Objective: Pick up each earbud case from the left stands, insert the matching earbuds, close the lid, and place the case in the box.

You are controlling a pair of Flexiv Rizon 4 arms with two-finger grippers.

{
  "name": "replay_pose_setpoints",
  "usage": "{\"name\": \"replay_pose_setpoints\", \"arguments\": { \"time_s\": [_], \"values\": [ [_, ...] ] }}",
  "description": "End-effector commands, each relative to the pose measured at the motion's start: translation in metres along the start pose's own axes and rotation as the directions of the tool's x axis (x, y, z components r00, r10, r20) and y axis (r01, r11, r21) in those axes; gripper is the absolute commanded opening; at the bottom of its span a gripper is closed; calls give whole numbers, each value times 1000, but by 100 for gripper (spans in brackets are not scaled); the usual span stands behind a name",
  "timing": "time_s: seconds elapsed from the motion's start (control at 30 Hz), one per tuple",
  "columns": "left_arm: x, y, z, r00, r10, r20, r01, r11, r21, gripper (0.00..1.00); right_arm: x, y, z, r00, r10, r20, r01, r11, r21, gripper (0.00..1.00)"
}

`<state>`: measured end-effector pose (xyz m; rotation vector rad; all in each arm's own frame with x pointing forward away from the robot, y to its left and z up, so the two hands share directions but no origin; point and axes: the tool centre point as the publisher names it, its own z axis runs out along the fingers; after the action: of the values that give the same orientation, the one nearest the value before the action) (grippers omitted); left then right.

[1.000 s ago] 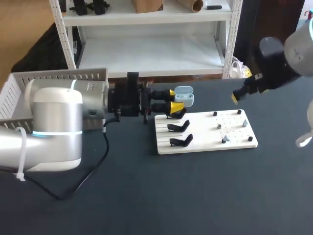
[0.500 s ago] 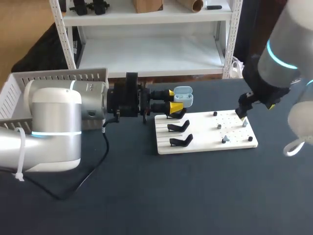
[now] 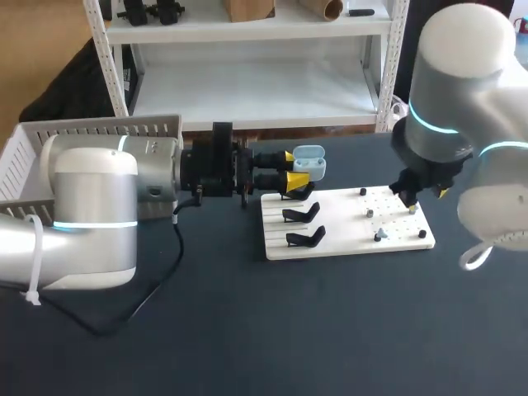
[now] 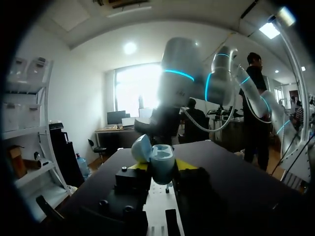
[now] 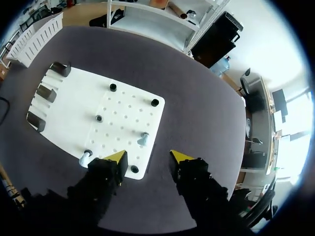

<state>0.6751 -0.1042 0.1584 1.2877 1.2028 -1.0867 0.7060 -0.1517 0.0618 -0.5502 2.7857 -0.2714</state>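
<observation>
While my left jaws are pinching the open earbud case [image 3: 310,162] level, just beside the white peg board [image 3: 342,235], my right jaws are hanging spread over its right half, one earbud [image 5: 143,139] lying just ahead of their gap.

Dark bench [image 3: 330,330]. Carries a white pegboard [image 3: 338,227] right of the middle, a white slatted box [image 3: 33,144] at the far left edge, and a loose black cable [image 3: 157,289] curving across the near left.
</observation>
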Motion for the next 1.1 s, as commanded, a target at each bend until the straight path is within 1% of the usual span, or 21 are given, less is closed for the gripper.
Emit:
{"name": "replay_pose_setpoints", "arguments": {
  "time_s": [0.03, 0.2, 0.5, 0.73, 0.93, 1.1],
  "values": [
    [1, -2, 0, 1000, 2, 4, -2, 1000, -6, 0, -8, 4, 11, 1000, 0, -15, 0, 1000, -3, 49],
    [1, -2, 0, 1000, 2, 4, -2, 1000, -6, 0, -11, 6, 20, 1000, 1, -28, -2, 1000, -27, 49],
    [1, -2, 0, 1000, 2, 4, -2, 1000, -6, 0, -12, 5, 31, 999, 11, -45, -12, 999, -33, 46],
    [1, -2, 0, 1000, 2, 4, -2, 1000, -6, 0, -9, 4, 35, 999, 19, -48, -21, 999, -33, 42],
    [1, -2, 0, 1000, 2, 4, -2, 1000, -6, 0, -7, 4, 37, 999, 34, -43, -35, 999, -30, 35],
    [1, -2, 0, 1000, 2, 4, -2, 1000, -6, 0, -6, 3, 39, 998, 42, -40, -43, 999, -27, 33]
  ]
}}
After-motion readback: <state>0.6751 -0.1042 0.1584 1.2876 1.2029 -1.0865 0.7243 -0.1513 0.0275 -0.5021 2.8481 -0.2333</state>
